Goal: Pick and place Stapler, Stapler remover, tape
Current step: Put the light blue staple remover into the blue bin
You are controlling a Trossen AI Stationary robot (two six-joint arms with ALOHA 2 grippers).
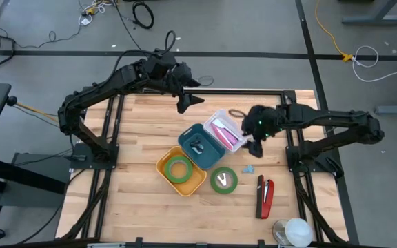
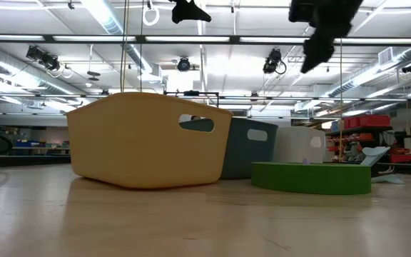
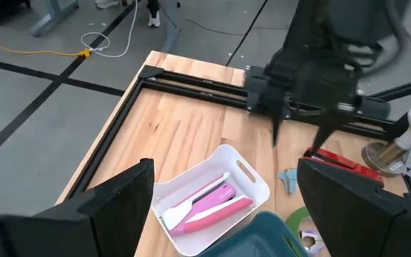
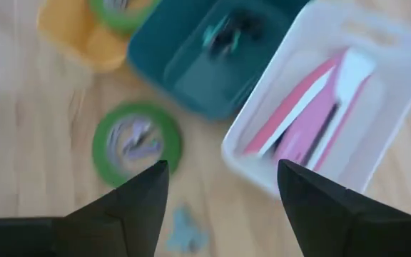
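A red and black stapler (image 1: 264,197) lies on the table's near right part. A pale blue staple remover (image 1: 249,168) and a green tape roll (image 1: 224,180) lie flat on the wood nearby. A pink stapler (image 1: 224,131) lies in the white bin (image 1: 234,121). A dark remover (image 1: 198,145) sits in the teal bin (image 1: 187,140), and another green tape roll (image 1: 179,169) in the yellow bin (image 1: 164,164). My right gripper (image 1: 256,145) (image 4: 223,171) hangs open above the table, beside the white bin. My left gripper (image 1: 188,100) (image 3: 223,178) is open, raised over the far side.
The three bins stand in a diagonal row at the table's middle. A white rounded object (image 1: 291,231) sits at the near right corner. A black frame rail (image 1: 253,91) runs along the far edge. Bare wood lies on the table's left part (image 1: 136,138).
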